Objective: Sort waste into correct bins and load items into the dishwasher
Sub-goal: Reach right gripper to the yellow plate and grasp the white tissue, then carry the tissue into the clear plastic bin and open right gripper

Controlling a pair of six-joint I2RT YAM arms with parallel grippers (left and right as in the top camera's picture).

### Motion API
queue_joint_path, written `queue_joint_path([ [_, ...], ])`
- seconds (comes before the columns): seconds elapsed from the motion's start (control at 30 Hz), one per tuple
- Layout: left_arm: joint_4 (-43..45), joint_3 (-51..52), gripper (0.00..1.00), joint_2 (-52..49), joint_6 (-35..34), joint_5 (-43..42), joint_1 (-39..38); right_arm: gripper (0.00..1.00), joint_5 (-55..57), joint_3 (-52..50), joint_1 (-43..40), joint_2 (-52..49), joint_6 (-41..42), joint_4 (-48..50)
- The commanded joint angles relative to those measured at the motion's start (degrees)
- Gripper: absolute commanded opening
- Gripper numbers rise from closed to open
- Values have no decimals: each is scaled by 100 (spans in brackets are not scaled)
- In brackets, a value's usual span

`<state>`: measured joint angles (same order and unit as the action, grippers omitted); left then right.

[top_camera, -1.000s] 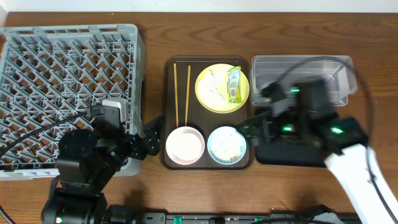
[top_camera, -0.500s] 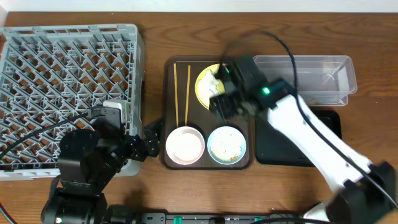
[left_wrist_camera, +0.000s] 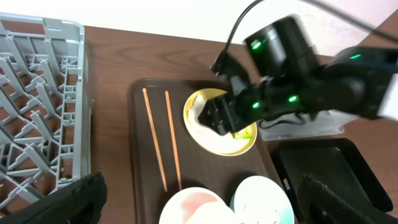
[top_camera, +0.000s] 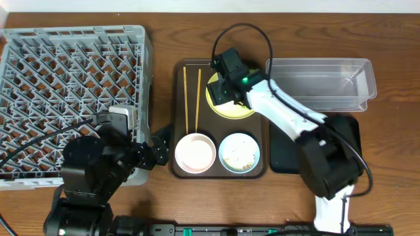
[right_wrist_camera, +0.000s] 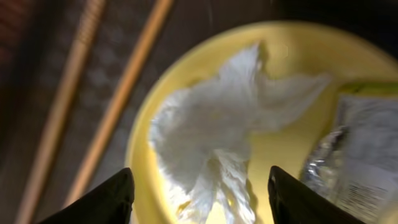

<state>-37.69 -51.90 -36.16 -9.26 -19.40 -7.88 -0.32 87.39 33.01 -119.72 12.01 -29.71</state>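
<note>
My right gripper (right_wrist_camera: 199,190) is open just above the round yellow plate (right_wrist_camera: 280,155), its fingers on either side of the crumpled white tissue (right_wrist_camera: 214,124). The green-yellow wrapper (right_wrist_camera: 360,149) lies on the plate to the right. Overhead, the right gripper (top_camera: 224,84) covers most of the plate (top_camera: 231,110). Two wooden chopsticks (top_camera: 191,98) lie left of the plate. The white-pinkish bowl (top_camera: 195,152) and the light blue bowl (top_camera: 239,152) holding rice-like crumbs sit in front. My left gripper (top_camera: 157,147) is open and empty beside the dish rack (top_camera: 72,72).
All the dishes sit on a brown serving tray (top_camera: 178,118). The clear tub (top_camera: 321,82) stands at the back right, with the black tray (top_camera: 282,157) in front of it, partly under my right arm. The rack fills the left side.
My right arm has swung left from above the black tray to the yellow plate and come down over the tissue. The left arm has not moved.
</note>
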Motion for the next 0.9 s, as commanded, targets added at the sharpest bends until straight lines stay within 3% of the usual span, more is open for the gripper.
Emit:
queue_joint_path([
  [0.0,-4,-149,98,31,-72,-74,20,57,125,72,-68,-284,-4,2],
  [0.1,-7,-149,98,31,-72,-74,20,15,-35,72,-70,-389,-4,-70],
  [0.17,-7,-149,98,31,-72,-74,20,1,-76,120,-81,-282,0,-140],
  [0.37,-7,-149,98,31,-72,-74,20,1,-127,369,-330,715,645,-658],
  [0.57,-4,-149,98,31,-72,-72,20,1,-144,369,-1139,1707,723,-1121],
  [0.87,-7,-149,98,31,-72,-74,20,1,-560,138,-2103,1523,345,-2037],
])
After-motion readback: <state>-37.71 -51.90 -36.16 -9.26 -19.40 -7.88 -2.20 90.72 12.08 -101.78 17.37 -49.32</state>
